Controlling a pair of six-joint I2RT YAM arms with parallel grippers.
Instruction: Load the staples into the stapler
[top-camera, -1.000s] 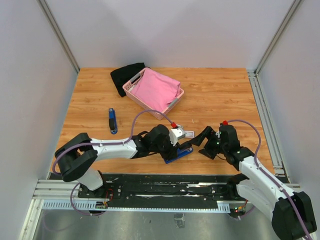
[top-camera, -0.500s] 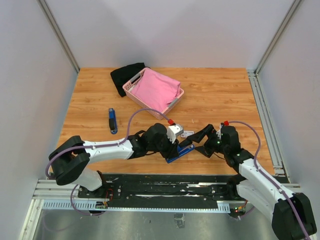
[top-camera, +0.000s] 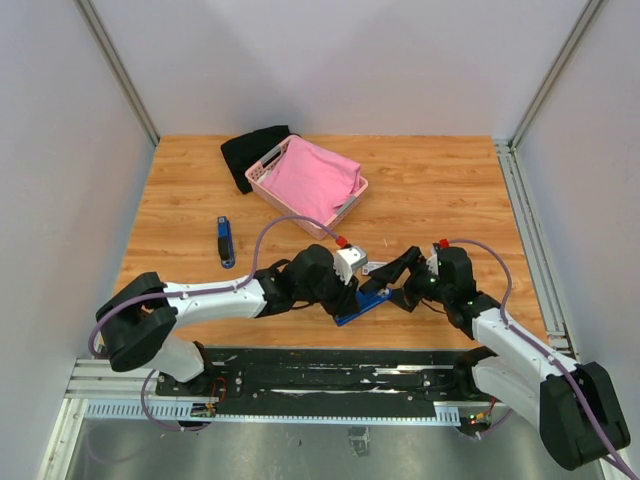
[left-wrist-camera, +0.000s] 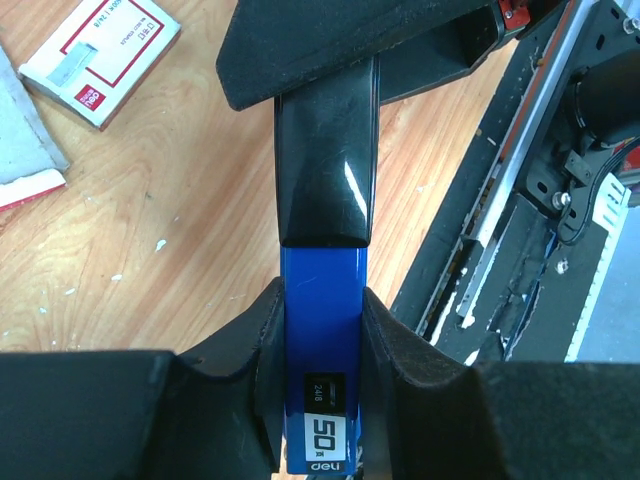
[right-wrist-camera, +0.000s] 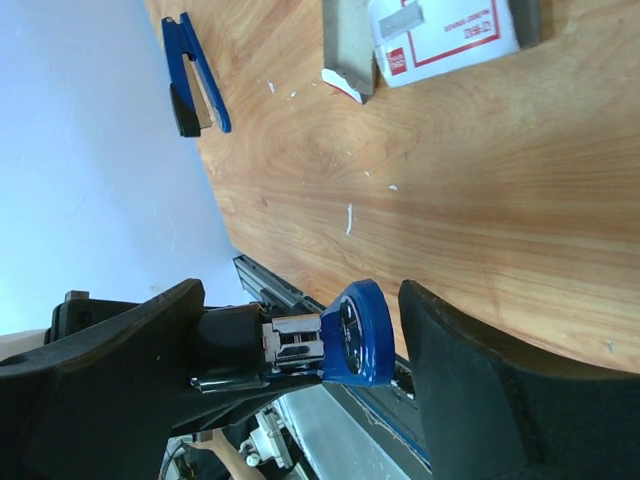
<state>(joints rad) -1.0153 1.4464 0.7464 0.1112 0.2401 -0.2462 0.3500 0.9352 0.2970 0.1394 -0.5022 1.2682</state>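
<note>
The blue stapler (top-camera: 362, 304) with its black top (left-wrist-camera: 325, 150) lies low over the table's front edge. My left gripper (left-wrist-camera: 320, 345) is shut on its blue rear part. My right gripper (right-wrist-camera: 300, 315) is open, with one finger on each side of the stapler's front end (right-wrist-camera: 358, 335). The left finger (right-wrist-camera: 110, 370) lies against the black top and the right finger (right-wrist-camera: 480, 380) stands apart. The white carton with red print (right-wrist-camera: 450, 35) lies on the table just beyond, with a small silvery-grey piece, the staples (right-wrist-camera: 400, 18), on it. The carton also shows in the left wrist view (left-wrist-camera: 105, 50).
A pink basket (top-camera: 262, 180) holding pink cloth sits at the back, with a black cloth (top-camera: 250, 150) beside it. A small blue and black tool (top-camera: 226, 242) lies to the left. A greyish open box part (right-wrist-camera: 345, 45) lies next to the carton. The metal rail (top-camera: 300, 375) runs along the front edge.
My right gripper has moved left and now straddles the stapler's front end. My left gripper has stayed shut on the stapler and barely moved.
</note>
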